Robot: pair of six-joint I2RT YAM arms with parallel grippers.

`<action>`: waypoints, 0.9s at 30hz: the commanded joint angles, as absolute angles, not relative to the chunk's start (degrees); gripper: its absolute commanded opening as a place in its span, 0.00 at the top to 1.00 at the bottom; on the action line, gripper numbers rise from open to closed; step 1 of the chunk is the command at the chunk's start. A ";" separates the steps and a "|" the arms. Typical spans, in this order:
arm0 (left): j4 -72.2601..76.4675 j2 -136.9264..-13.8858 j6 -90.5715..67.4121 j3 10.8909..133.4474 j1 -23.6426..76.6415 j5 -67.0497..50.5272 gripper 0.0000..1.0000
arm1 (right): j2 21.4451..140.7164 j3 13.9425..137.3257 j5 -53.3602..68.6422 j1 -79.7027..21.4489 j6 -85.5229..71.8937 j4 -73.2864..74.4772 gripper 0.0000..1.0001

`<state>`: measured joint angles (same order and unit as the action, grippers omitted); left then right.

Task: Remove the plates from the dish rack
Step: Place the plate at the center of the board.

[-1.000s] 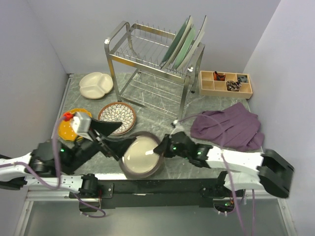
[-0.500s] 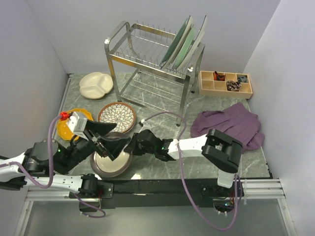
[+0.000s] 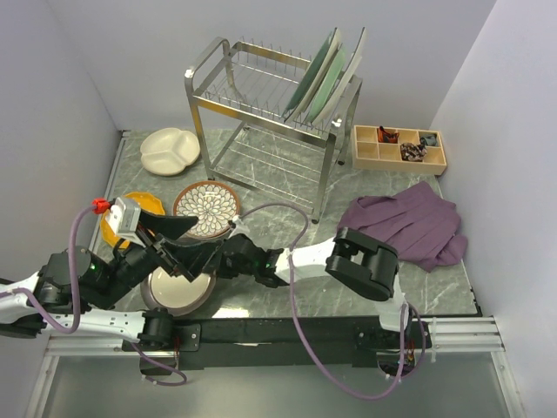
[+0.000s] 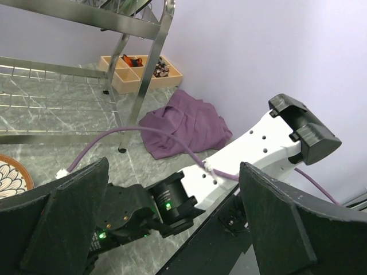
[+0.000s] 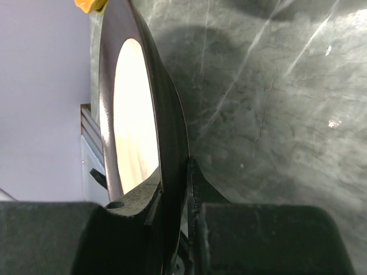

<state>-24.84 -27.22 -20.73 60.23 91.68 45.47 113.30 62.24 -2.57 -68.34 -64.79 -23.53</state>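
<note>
Grey marble desk [image 3: 252,300] at the near left; the left gripper [image 3: 193,250] hangs with jaws spread wide, holding nothing; below it the dark-rimmed cream round plate [image 3: 178,289] is pinched at its rim by the right gripper [image 5: 172,183]; best lay it flat, clear of the orange scalloped plate [image 3: 110,231], before letting go; it has slid leftward since half a second ago; more plates [image 3: 326,74] wait in the silver wire dish rack [image 3: 196,87].
</note>
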 commanded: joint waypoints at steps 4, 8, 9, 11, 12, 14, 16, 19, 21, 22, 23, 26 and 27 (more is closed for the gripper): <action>-23.73 -28.04 -20.48 59.94 91.58 46.49 0.01 | 115.49 68.47 -3.16 -69.78 -70.66 -36.38 0.99; -23.73 -28.12 -20.21 59.68 91.58 47.11 0.01 | 116.37 68.12 -4.39 -69.87 -71.54 -36.30 0.83; -23.73 -28.21 -20.21 59.59 91.58 47.11 0.01 | 116.28 67.85 -5.26 -69.87 -71.63 -36.12 0.78; -23.90 -28.13 -20.30 59.50 91.58 47.37 0.01 | 115.93 67.24 -5.80 -69.87 -71.19 -35.86 0.64; -23.82 -28.04 -20.22 59.41 91.58 47.55 0.00 | 115.67 67.06 -6.41 -69.79 -70.58 -35.34 0.61; -23.99 -27.95 -20.30 59.41 91.58 47.99 0.01 | 114.62 66.54 -7.64 -69.79 -69.88 -32.88 0.53; -23.56 -27.77 -20.30 59.07 91.58 48.16 0.00 | 113.65 65.05 -10.09 -69.79 -69.08 -30.60 0.50; -22.85 -27.42 -19.78 58.28 91.58 48.51 0.01 | 112.24 63.20 -10.72 -68.91 -68.73 -29.10 0.48; -21.80 -27.25 -19.25 57.75 91.58 49.04 0.01 | 112.32 62.76 -10.20 -68.38 -68.64 -28.65 0.48; -21.45 -27.25 -18.99 57.40 91.58 49.22 0.01 | 112.41 62.75 -10.11 -68.03 -68.64 -27.26 0.48; -20.75 -27.42 -18.81 57.22 91.50 49.31 0.01 | 112.50 62.67 -10.28 -67.85 -68.73 -26.81 0.48; -19.95 -27.77 -18.20 56.69 91.58 49.75 0.01 | 112.06 60.91 -9.85 -67.41 -68.64 -28.12 0.48; -19.43 -27.86 -17.85 56.60 91.58 49.66 0.00 | 111.71 60.39 -9.76 -67.33 -68.29 -28.47 0.48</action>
<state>-23.29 -27.24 -19.97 56.97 91.68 48.38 116.07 62.00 -7.97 -68.29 -69.06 -25.30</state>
